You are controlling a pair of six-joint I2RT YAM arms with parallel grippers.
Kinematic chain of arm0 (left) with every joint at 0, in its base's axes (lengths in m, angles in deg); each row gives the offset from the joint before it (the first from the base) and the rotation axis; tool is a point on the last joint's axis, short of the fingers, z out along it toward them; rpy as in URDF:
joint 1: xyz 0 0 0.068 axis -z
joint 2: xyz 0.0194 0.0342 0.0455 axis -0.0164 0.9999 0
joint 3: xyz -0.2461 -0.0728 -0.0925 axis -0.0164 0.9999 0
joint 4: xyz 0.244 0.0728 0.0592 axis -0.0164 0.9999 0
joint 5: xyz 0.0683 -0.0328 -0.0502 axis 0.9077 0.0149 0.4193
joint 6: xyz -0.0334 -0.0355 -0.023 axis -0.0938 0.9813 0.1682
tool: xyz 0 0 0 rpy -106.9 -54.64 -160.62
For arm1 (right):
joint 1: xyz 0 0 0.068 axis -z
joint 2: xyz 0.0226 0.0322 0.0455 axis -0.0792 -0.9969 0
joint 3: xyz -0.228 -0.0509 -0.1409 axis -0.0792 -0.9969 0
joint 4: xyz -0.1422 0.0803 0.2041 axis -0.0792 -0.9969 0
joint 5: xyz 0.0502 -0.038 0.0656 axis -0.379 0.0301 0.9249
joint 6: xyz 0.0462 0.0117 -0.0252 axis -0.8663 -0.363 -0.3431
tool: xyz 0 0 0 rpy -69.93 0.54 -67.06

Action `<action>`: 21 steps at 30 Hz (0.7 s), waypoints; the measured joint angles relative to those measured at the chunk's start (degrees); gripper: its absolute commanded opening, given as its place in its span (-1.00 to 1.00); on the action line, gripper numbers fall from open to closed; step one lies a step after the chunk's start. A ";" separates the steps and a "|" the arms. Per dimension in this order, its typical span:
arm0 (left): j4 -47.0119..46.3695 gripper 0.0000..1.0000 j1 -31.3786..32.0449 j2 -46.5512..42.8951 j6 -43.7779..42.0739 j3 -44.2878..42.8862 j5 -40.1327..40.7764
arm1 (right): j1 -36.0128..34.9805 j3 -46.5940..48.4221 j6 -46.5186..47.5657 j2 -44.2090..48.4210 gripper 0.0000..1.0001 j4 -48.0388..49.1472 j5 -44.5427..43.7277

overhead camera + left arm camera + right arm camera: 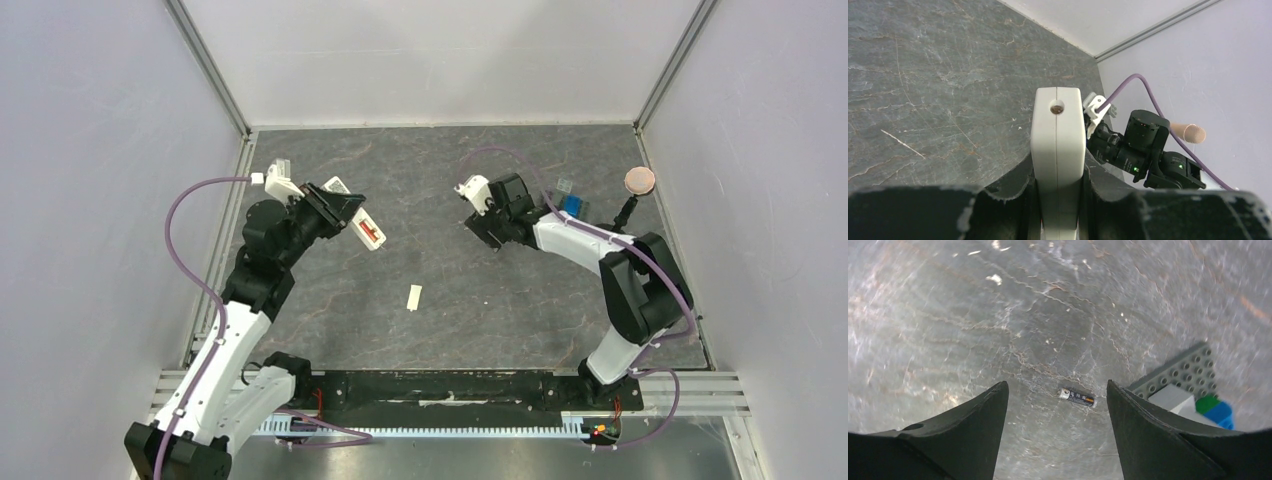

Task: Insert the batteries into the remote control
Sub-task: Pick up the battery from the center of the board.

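Top view: the left pincer point(352, 215) is clamped on the remote control point(368, 229), centre-left of frame. Left wrist view: the remote control fills mid-frame between its fingers. Right wrist view: the right pincer point(1057, 386) stands apart, with a battery point(1077, 397) lying on the bench point(998, 315) between its fingers, lower centre.

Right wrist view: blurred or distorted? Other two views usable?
Right wrist: rim smeared and fisheye-curved, glare at top, yet the small dark cylindrical battery reads sharp at centre. Left wrist: crisp, slim white plastic remote evenly lit. Top external: sharp, soft even light.
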 measured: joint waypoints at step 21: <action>-2.80 -0.96 -0.15 4.17 -0.96 -1.49 -0.52 | 5.79 10.73 37.86 -7.04 0.35 -16.65 10.67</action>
